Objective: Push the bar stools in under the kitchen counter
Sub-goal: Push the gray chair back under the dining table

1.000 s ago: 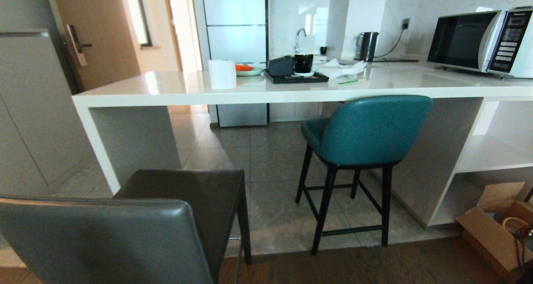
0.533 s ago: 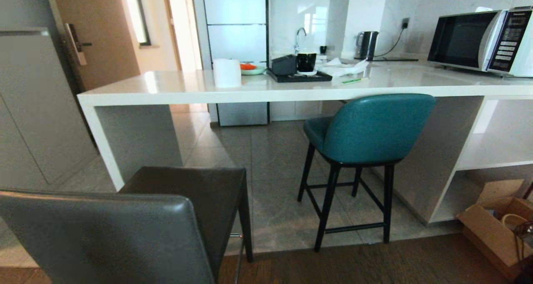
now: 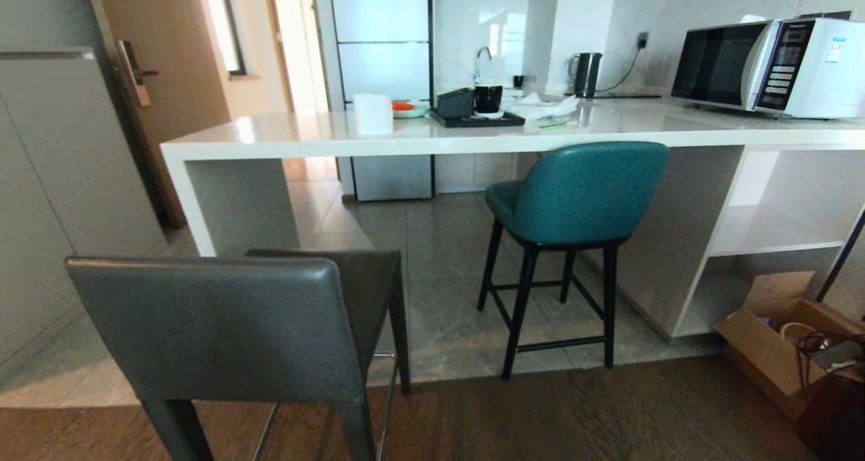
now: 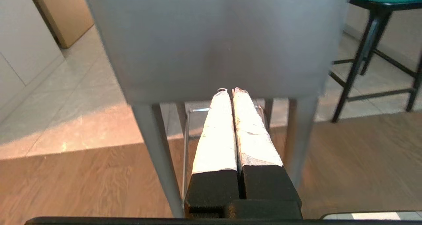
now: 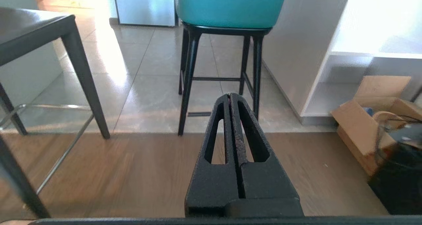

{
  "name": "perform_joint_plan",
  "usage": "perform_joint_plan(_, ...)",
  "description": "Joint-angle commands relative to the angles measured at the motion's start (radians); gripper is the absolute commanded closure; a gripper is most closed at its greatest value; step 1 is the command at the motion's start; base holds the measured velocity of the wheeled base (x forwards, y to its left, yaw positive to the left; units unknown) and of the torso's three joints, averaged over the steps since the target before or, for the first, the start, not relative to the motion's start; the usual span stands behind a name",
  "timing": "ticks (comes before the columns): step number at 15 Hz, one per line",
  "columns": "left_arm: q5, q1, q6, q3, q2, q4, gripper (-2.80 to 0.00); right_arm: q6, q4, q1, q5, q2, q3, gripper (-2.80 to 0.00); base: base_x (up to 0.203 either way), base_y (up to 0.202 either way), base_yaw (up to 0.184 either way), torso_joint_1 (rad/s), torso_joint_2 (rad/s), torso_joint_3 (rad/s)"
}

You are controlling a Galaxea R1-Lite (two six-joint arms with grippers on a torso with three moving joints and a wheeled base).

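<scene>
white counter [image 3: 419, 140], teal stool [image 3: 581, 197] tucked; grey stool [image 3: 216, 326] out; both hands closed, empty.

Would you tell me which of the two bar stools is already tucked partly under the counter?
The teal stool: its seat reaches beneath the kitchen counter. The grey stool stands clear of the counter's edge.

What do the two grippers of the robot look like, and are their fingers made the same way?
No. The left gripper has two long tapering fingers wrapped in whitish, wrinkled tape, set on black rough-textured blocks. The right gripper is bare: black, grainy fingers that narrow to a point, each with a long triangular cut-out. No cables or markings show on either. Neither arm appears in the head view.
</scene>
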Motion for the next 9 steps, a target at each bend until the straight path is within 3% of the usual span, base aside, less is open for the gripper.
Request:
perform_joint_plan(1, 0.000, 0.001, 0.001, 0.001, 0.000, 0.001, 0.00, 0.001, 0.000, 0.000, 0.000, 0.001, 0.009, 0.00, -0.179, 0.000, -0.005, 0.002, 0.00, -0.002)
perform_joint_plan(7, 0.000, 0.001, 0.001, 0.001, 0.000, 0.001, 0.00, 0.004, 0.000, 0.000, 0.000, 0.001, 0.009, 0.00, -0.016, 0.000, -0.001, -0.001, 0.00, 0.001)
perform_joint_plan(9, 0.000, 0.001, 0.001, 0.001, 0.000, 0.001, 0.00, 0.006, 0.000, 0.000, -0.001, 0.001, 0.009, 0.00, 0.004, 0.103, -0.008, -0.002, 0.00, 0.006)
